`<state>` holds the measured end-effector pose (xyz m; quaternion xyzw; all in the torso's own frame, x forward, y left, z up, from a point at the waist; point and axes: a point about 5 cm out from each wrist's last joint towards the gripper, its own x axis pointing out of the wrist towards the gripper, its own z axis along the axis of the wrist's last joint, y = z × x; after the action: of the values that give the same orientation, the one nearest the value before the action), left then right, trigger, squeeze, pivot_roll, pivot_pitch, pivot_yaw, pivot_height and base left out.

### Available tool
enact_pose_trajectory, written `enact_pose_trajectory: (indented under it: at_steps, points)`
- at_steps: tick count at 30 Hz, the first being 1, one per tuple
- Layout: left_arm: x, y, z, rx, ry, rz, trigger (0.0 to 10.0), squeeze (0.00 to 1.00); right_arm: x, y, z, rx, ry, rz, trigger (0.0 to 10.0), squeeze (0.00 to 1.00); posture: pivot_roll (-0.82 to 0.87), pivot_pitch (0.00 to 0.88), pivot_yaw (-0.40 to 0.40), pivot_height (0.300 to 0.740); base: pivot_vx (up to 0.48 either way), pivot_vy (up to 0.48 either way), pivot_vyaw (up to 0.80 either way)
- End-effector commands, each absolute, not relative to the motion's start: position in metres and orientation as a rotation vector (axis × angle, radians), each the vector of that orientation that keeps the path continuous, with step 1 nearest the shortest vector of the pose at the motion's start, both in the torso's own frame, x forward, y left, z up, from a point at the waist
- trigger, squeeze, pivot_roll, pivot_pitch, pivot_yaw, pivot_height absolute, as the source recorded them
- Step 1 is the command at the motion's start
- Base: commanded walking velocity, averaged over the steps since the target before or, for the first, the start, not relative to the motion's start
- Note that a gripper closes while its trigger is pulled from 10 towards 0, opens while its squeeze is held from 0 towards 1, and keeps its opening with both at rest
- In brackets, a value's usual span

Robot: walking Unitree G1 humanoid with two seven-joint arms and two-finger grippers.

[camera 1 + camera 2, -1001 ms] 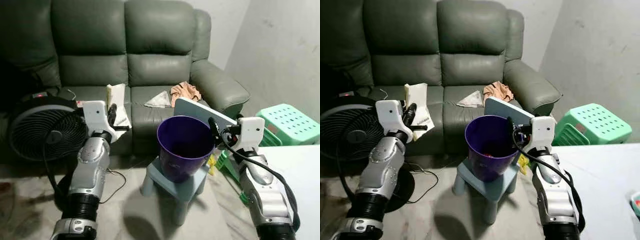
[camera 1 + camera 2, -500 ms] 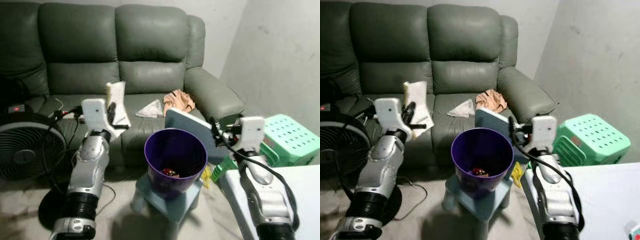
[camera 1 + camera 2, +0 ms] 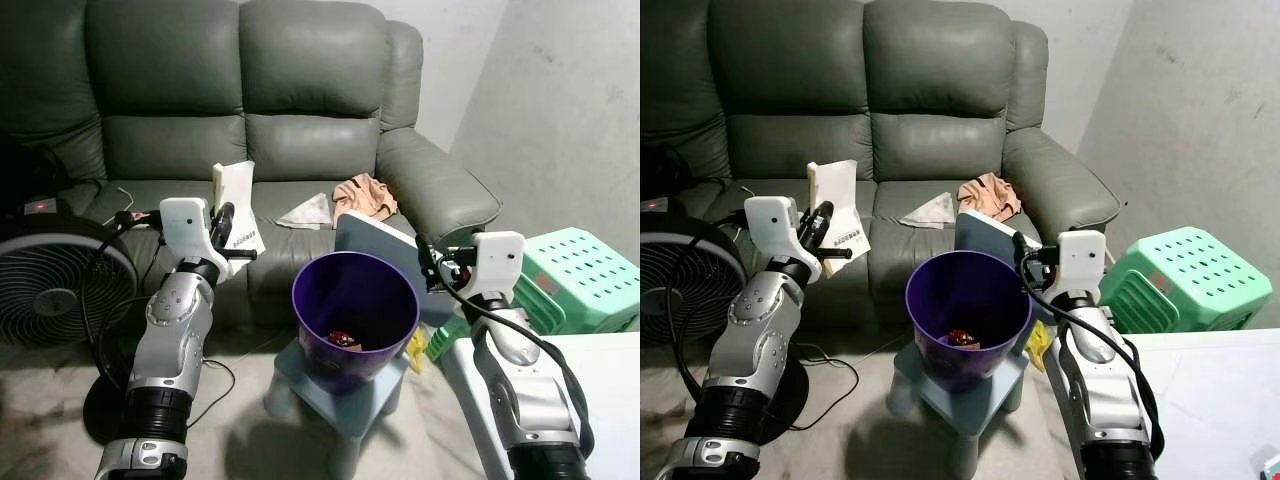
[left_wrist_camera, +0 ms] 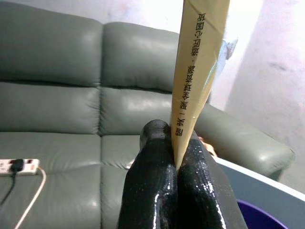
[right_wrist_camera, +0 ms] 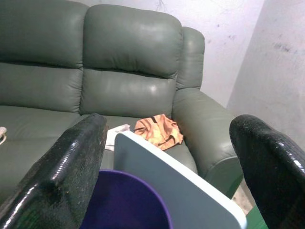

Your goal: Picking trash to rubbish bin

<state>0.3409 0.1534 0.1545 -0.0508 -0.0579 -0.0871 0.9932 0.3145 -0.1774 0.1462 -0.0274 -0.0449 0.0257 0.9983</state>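
A purple bin (image 3: 353, 315) stands on a small blue stool (image 3: 345, 395) in front of the green sofa (image 3: 260, 110); a bit of trash lies in its bottom. My left gripper (image 3: 222, 232) is raised to the left of the bin, shut on a white-and-tan paper bag (image 3: 236, 205) with printed text, also seen as the paper bag (image 4: 198, 71) between the fingers (image 4: 157, 181). My right gripper (image 3: 428, 262) is open beside the bin's right rim, by a pale blue board (image 5: 176, 186). A crumpled white paper (image 3: 308, 211) and an orange cloth (image 3: 366, 195) lie on the sofa seat.
A black fan (image 3: 55, 290) stands at the left with cables on the floor. A power strip (image 4: 16, 166) lies on the sofa seat. A green plastic stool (image 3: 580, 275) sits at the right, next to a white table (image 3: 590, 400).
The camera has shifted a little; the bin sits slightly right in view. Both arms hold much the same pose, the left still gripping the paper bag.
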Motion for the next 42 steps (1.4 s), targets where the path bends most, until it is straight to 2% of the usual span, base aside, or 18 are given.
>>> enact_pose_trajectory:
  at_steps: [1,5,14,18,31,42]
  points:
    - [0.339,0.151,0.157,-0.070,-0.127,-0.215,10.0,0.00,0.317,-0.183,0.153,-0.067,-0.092,0.048,10.0,0.00,-0.05,0.042,-0.102,0.740,0.000,0.000,0.00]
    - [0.338,0.156,0.153,-0.036,-0.105,-0.237,10.0,0.00,0.314,-0.184,0.158,-0.158,-0.098,0.143,10.0,0.00,-0.07,0.087,-0.103,0.740,0.000,0.000,0.00]
    - [0.337,0.161,0.153,-0.004,-0.092,-0.276,10.0,0.00,0.300,-0.188,0.160,-0.170,-0.069,0.307,10.0,0.00,-0.09,0.141,-0.112,0.740,0.000,0.000,0.00]
    - [0.335,0.159,0.150,-0.002,-0.074,-0.343,10.0,0.00,0.287,-0.192,0.163,-0.215,-0.034,0.407,10.0,0.00,-0.12,0.193,-0.130,0.740,0.000,0.000,0.00]
    - [0.340,0.128,0.157,0.011,-0.079,-0.537,10.0,0.00,0.249,-0.215,0.183,-0.155,0.018,0.451,10.0,0.00,-0.21,0.298,-0.181,0.740,0.000,0.000,0.00]
    - [0.359,0.138,0.178,0.016,-0.111,-0.637,10.0,0.00,0.230,-0.218,0.205,-0.075,0.007,0.469,10.0,0.00,-0.26,0.362,-0.193,0.740,0.000,0.000,0.00]
